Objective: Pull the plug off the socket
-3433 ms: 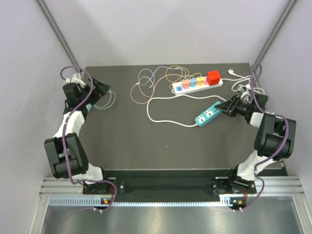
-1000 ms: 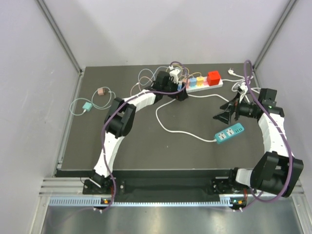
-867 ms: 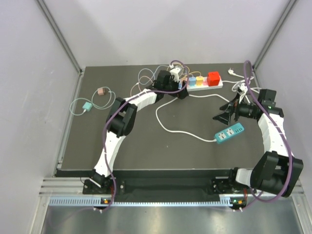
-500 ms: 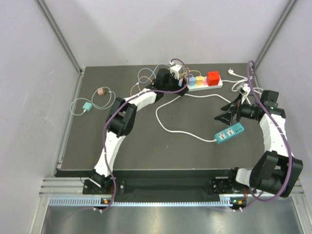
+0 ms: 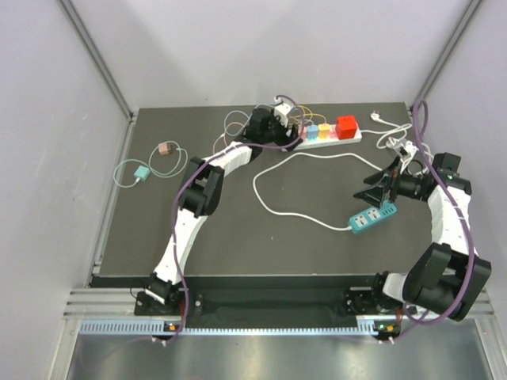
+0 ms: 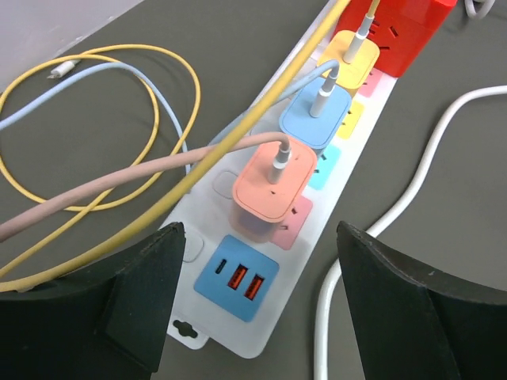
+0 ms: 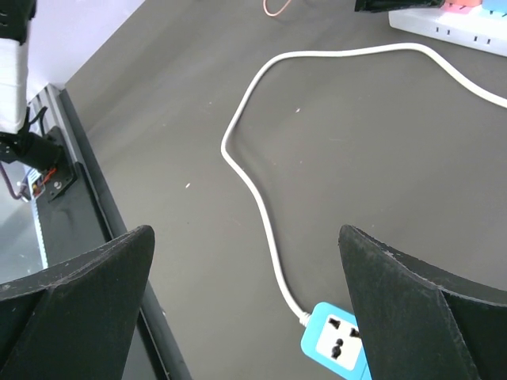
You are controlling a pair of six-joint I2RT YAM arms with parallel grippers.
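Dark grey tabletop (image 5: 238,237) fills a booth with pale walls and metal corner posts. Along its far edge lies a white power strip (image 5: 348,136), where a red plug (image 5: 346,124) stands out.

From above, the left arm's wrist covers that strip's left end, so the left gripper (image 5: 289,134) is hard to read there. Its own camera shows what is hidden. The orange plug (image 6: 273,186) sits in its socket, with a blue plug (image 6: 319,119) and a yellow plug (image 6: 354,57) beyond it. The jaws are spread on either side of the strip's end and touch no plug.

The right gripper (image 5: 379,186) hovers above a teal power strip (image 5: 372,215), jaws wide apart and holding nothing. Its wrist view cuts that strip off at the bottom edge and follows the white cord (image 7: 253,182) across bare tabletop.
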